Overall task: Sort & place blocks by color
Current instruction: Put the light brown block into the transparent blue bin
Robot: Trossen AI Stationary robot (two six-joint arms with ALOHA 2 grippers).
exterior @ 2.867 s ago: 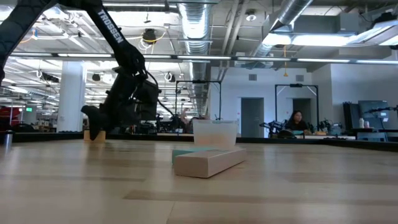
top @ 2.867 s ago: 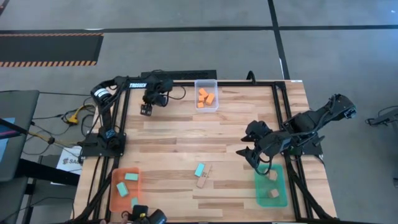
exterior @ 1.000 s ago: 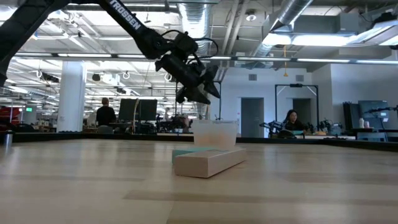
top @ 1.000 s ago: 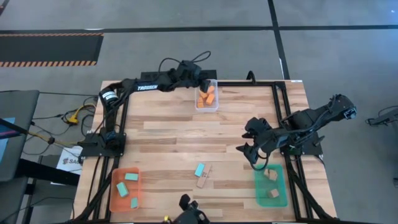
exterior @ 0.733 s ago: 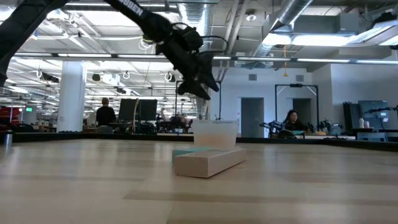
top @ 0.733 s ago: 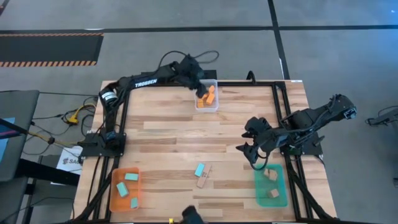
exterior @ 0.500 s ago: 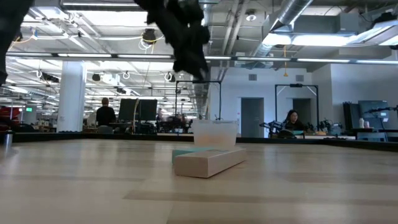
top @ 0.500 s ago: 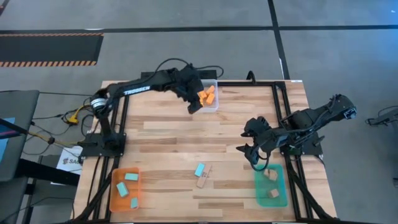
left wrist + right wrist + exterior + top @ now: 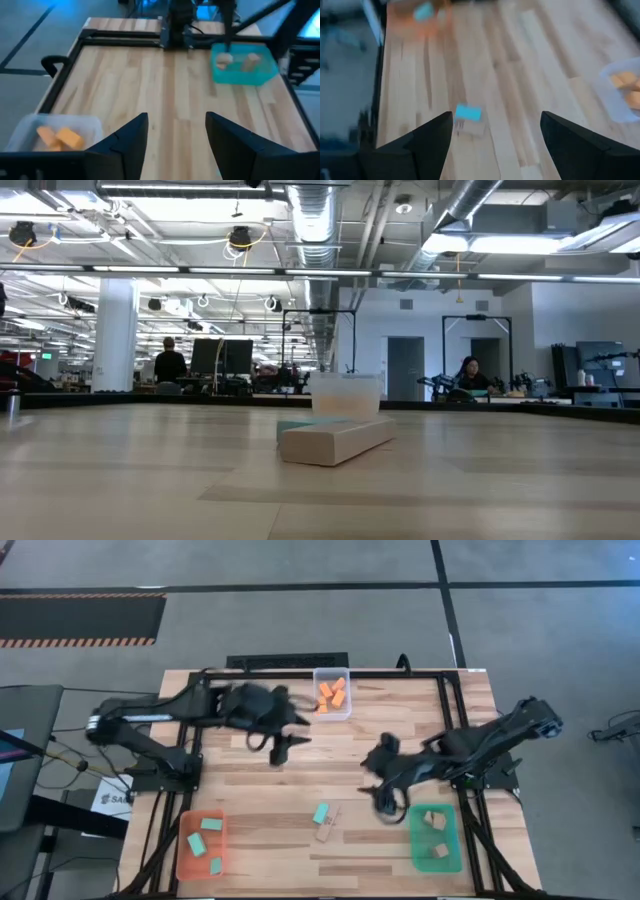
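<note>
A teal block (image 9: 321, 813) and a tan block (image 9: 327, 827) lie touching each other near the table's near middle; in the low view the tan block (image 9: 335, 440) lies in front of the teal one (image 9: 303, 423). Orange blocks (image 9: 331, 694) sit in the clear tray, teal blocks (image 9: 205, 833) in the orange tray, tan blocks (image 9: 434, 825) in the green tray. My left gripper (image 9: 283, 745) hangs open over the table's middle left and holds nothing (image 9: 177, 137). My right gripper (image 9: 383, 802) is open to the right of the loose pair, and its wrist view looks toward the teal block (image 9: 468, 113).
The clear tray (image 9: 344, 712) stands at the far edge, the orange tray (image 9: 187, 862) at the near left corner and the green tray (image 9: 452, 858) at the near right. A black frame rims the table. Bare wood lies between the arms. People are in the room beyond.
My left gripper has left the clear tray at the far edge and swung up toward the table's middle and left, out of the low view. My right gripper has moved left, away from the green tray and toward the teal and tan blocks. An orange block has moved into the clear tray.
</note>
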